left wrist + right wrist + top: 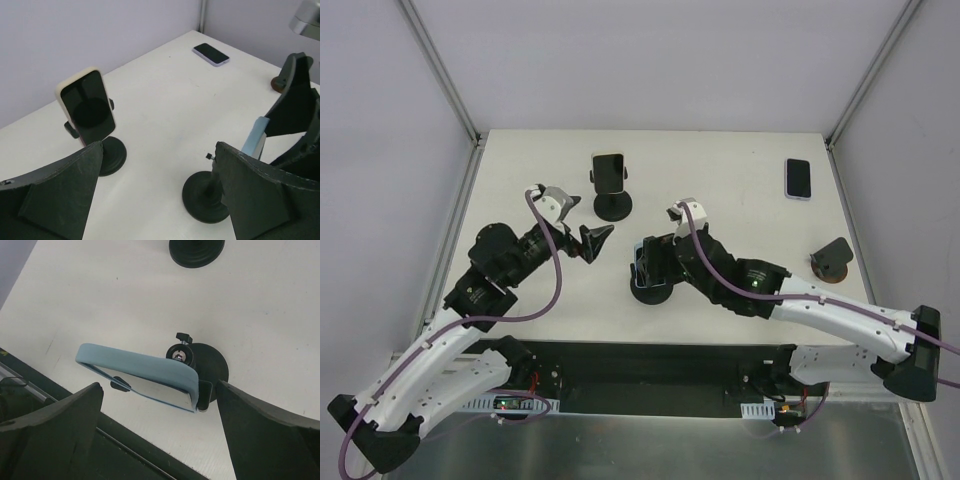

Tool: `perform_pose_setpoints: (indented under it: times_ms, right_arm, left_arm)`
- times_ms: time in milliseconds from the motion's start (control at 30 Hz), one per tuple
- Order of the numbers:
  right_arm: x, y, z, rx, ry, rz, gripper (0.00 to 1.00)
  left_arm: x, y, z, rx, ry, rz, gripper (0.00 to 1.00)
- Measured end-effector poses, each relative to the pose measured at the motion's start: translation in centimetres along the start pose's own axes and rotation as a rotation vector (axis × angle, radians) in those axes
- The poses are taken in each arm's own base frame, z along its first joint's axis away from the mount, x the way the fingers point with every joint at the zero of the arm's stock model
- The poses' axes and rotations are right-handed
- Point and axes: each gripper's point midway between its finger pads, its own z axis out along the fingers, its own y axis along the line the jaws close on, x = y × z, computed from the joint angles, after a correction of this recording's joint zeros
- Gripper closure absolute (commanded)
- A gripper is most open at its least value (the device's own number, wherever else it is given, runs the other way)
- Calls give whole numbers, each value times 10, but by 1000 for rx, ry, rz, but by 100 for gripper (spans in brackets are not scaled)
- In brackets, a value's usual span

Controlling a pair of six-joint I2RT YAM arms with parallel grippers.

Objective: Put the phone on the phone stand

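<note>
Quickly, left to right: the left gripper is spread wide and holds nothing, hovering beside the cream phone, which stands upright in the far stand. Next is the blue phone on the near stand, with the right gripper wide apart over it, one finger on each side and neither one touching. Further right, the flat phone lies face up on the table, well apart from both arms, and the empty stand sits near it. We judge that pair to be what is left of the task. A phone is stiff, slim, fairly light and glass-fronted, so likely slick and breakable. We would pinch it across the long side edges, where the case gives grip; lying flat, it offers little edge to catch. The top view alone shows both arms and all three phones, but the right arm hides most of the blue one. The left wrist view shows the cream phone's screen and cradle, and only a sliver of blue. The right wrist view shows the blue phone's end in the cradle beside the knob; we cannot tell if it is fully seated.
</note>
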Motion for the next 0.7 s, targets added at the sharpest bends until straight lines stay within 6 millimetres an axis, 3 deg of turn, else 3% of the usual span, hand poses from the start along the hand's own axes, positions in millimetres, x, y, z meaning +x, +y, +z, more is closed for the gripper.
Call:
perform_pose_setpoints:
  times_ms: [133, 433, 700]
  right_arm:
    - [4, 3, 4, 58, 21, -17, 4]
    - [-12, 10, 3, 196, -11, -11, 4]
    - [-21, 8, 14, 312, -10, -10, 1]
  left_arm:
    - [7, 10, 1, -57, 18, -2, 8]
    - [33, 13, 3, -77, 76, -11, 8]
    - [31, 12, -4, -77, 57, -9, 9]
